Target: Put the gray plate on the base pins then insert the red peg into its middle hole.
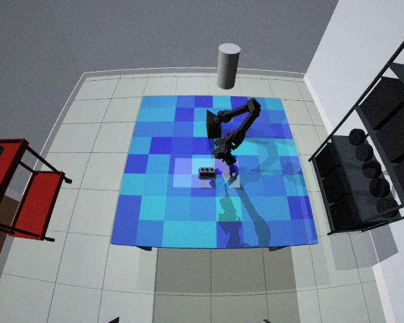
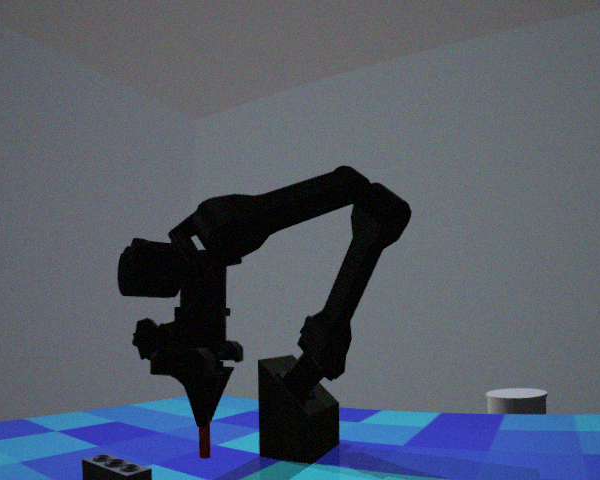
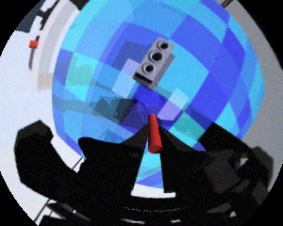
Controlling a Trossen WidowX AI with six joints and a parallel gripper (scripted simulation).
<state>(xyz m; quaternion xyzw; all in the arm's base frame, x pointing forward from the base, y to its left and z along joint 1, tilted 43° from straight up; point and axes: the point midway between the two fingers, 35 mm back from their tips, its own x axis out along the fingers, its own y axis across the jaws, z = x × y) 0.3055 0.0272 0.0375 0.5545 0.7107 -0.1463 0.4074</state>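
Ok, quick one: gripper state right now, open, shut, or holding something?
Gripper: shut on the red peg, gripped at its top end and hanging upright beside the plate, not over it.

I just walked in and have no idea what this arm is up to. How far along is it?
The gray plate already appears seated on its base, its three holes facing up. In hand: the gripper is shut on the red peg, holding it upright above the checkered cloth, beside the plate rather than over it. Left: carry the peg over the middle hole, push it fully in, and let go.
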